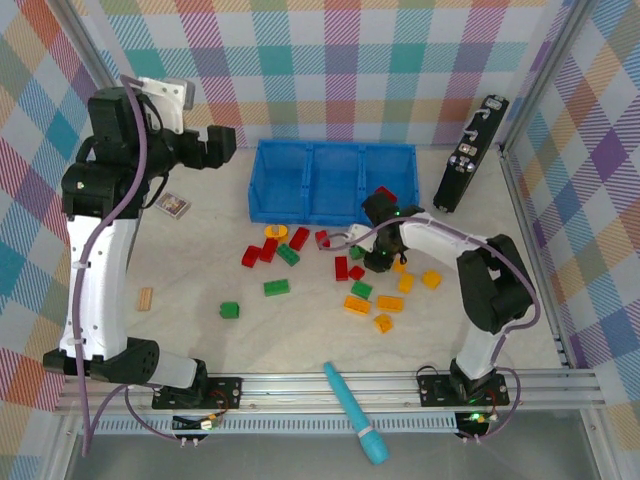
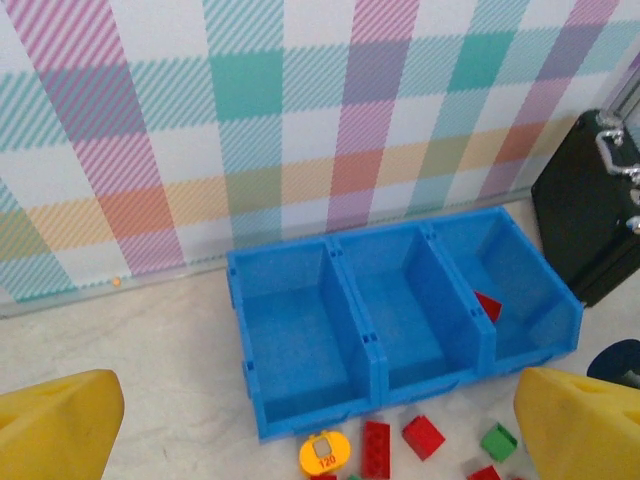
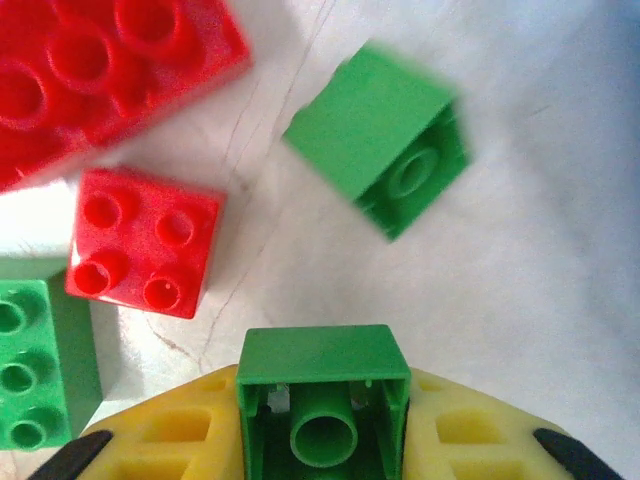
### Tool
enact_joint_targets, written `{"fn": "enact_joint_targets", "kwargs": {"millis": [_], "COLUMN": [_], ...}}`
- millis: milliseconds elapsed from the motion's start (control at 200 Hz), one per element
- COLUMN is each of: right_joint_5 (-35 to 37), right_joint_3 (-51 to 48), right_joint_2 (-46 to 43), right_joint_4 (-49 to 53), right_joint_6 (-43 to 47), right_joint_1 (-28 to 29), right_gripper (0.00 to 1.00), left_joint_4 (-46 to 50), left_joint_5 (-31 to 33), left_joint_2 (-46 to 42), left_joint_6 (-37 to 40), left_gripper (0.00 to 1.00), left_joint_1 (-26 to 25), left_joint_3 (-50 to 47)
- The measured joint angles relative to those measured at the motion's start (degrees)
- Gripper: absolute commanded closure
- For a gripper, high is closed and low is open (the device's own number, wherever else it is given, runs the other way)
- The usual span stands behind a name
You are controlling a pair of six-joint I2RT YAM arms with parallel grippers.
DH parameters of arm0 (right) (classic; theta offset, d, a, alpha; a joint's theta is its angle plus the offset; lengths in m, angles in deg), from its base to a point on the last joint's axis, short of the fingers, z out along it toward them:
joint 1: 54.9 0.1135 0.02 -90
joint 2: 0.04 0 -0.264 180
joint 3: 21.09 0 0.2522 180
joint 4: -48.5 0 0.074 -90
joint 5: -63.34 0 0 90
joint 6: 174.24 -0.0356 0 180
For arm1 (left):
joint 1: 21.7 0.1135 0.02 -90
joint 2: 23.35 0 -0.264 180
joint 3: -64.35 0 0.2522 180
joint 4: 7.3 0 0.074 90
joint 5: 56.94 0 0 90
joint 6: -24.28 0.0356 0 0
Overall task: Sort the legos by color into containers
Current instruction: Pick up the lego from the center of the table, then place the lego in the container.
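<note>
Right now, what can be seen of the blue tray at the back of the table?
The blue tray looks like moulded plastic, one rectangular piece split by two dividers into three open compartments side by side. It sits flat on the table, close to the checked back wall. The right compartment holds one red brick by its left divider; no brick shows in the other two.

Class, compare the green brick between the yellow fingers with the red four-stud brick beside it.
The green brick is clamped in the right pincer; the red brick lies loose on the table. The green brick shows its hollow underside; the red brick shows four studs. Both are small plastic bricks.
</note>
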Motion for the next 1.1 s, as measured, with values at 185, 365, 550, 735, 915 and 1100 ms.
{"fn": "enact_joint_targets", "kwargs": {"millis": [185, 365, 550, 735, 915, 1100], "right_joint_5": [-1.55, -1.7, 2.78, 5.64, 6.71, 7.15], "right_joint_3": [10.08, 22.25, 32.65, 38.49, 40.17, 39.41], "right_joint_2": [-1.64, 3.48, 16.81, 27.56, 29.7, 27.58], "right_joint_4": [-2.27, -9.22, -15.52, -15.47, -15.1, -15.45], "right_joint_6": [-0.55, -2.08, -3.28, -4.28, -6.23, -8.87], "right_joint_1": [-0.02, 0.0, 0.52, 0.81, 1.11, 1.27], "right_gripper": [0.82, 0.82, 0.78, 0.74, 0.49, 0.38], "left_joint_4": [1.88, 3.43, 3.72, 3.69, 3.65, 3.65], "left_joint_5": [0.39, 0.55, 0.55, 0.52, 0.48, 0.55], "left_joint_2": [0.2, 2.05, 3.32, 3.63, 3.63, 3.63], "left_joint_6": [0.0, 0.0, 0.02, 0.02, 0.0, 0.02], "left_gripper": [0.0, 0.0, 0.0, 0.0, 0.0, 0.0], "left_joint_1": [-0.5, -0.63, -0.85, -0.87, -0.94, -0.96], "left_joint_3": [2.08, 1.9, 1.51, 1.22, 0.72, -1.03]}}
